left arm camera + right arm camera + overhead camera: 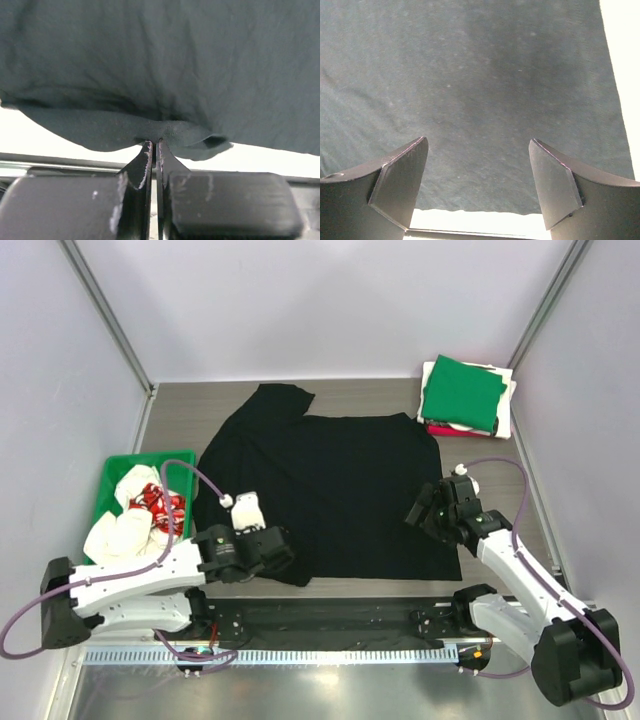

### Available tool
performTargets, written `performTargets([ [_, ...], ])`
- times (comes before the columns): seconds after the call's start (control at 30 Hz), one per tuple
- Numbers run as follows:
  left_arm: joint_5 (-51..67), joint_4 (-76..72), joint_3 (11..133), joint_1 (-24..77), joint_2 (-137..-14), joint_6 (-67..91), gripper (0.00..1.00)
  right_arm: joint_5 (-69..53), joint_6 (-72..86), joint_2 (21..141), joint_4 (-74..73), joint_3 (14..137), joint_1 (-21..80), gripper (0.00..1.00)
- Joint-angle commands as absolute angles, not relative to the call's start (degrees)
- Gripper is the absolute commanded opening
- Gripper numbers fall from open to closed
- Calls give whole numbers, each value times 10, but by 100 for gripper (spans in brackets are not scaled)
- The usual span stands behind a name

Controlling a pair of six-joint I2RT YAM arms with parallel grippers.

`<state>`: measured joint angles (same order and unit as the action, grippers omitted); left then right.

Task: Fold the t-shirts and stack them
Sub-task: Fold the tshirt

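**One corner pinched, one hovered over**

My left fingers (142, 167) pinch the near-left hem of the black t-shirt (340, 490), which lies spread on the table (190, 412). My right fingers (400, 182) hover spread above its near-right corner.

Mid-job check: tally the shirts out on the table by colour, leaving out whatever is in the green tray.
black shirt, spread flat: 1
green shirt, folded, on top at the far right: 1
white shirt, under the green one: 1
red shirt, only an edge showing at the bottom: 1
Total: 4
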<state>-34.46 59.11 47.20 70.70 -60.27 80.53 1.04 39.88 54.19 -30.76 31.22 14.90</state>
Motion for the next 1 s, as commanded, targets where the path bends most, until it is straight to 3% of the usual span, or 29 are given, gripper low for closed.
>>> performTargets([
  [0.0,-361,599,478,671,-552,723,0,61,428,520,-338,329,151,87],
  [0.2,-335,595,418,646,-480,733,0,120,496,472,-355,284,151,86],
  [0.47,-291,556,407,550,-459,635,0,20,461,619,-233,272,151,85],
  [0.8,-154,478,428,362,-494,489,0,14,390,825,-177,434,149,84],
  [0.97,-97,446,431,287,-512,454,0,17,334,852,-197,516,149,83],
])
